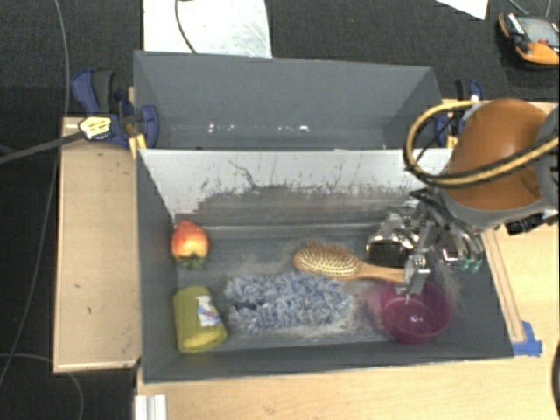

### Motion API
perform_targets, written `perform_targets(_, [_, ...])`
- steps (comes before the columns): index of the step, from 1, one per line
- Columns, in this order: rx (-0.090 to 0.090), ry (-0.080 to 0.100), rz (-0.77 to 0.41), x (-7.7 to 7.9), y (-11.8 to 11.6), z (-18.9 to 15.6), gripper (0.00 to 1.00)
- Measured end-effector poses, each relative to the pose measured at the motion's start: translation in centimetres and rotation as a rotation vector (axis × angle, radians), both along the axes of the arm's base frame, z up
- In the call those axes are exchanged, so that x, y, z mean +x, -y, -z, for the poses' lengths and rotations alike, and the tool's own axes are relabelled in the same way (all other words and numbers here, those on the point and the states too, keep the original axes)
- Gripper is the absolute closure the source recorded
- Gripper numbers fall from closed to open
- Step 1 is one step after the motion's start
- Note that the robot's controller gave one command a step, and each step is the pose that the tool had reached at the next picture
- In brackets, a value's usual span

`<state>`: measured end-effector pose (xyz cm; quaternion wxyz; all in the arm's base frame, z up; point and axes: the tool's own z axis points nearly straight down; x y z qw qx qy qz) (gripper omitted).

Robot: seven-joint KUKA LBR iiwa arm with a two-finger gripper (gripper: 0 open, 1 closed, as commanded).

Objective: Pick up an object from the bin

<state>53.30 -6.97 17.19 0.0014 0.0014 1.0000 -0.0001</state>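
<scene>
Grey metal bin (262, 191), loose items along the floor. Landmark = wooden hairbrush (328, 262), lying flat approx mid-floor, bristle head toward view-left, handle pointing view-right.

Gripper (416, 280) is at the handle end of the hairbrush, just right of it. Its tip is down low over the upper-left rim of a purple cup (420, 318). Open or closed: can't tell, as the metal parts overlap w/ the handle and cup rim from this angle. Also can't tell whether it touches the cup or the handle.

Task obj = the purple cup: translucent magenta, round, upright w/ mouth up. It sits right of and below the hairbrush handle end, near the bin's right wall. The handle tip looks to reach the cup rim, contact unclear.

Arm comes in from the right of the hairbrush. Orange cover (494, 156) on the wrist is above-right of the brush, w/ yellow-black cables (437, 169) looped round its left side.

Other items vs hairbrush:
- blue-grey knit cloth (289, 301): just below the brush head, bunched and spread flat, its right edge near the cup but apart.
- apple (189, 242): red-yellow, well left of the brush head, by the left wall.
- yellow-green container (198, 318): cylinder w/ a label, lower-left of the brush, below the apple, just left of the cloth.
</scene>
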Motion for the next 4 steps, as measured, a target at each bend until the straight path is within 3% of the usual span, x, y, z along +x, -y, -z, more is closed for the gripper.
perform_targets(1, [0.002,-0.002,0.031,1.9,0.2,10.2,0.0])
perform_targets(2, [-0.002,0.015,-0.089,-0.3,-0.3,10.1,0.0])
perform_targets(3, [0.001,0.007,0.2,0.5,-4.2,10.1,0.0])
perform_targets(4, [-0.004,0.015,-0.063,-0.1,-0.8,10.0,0.0])
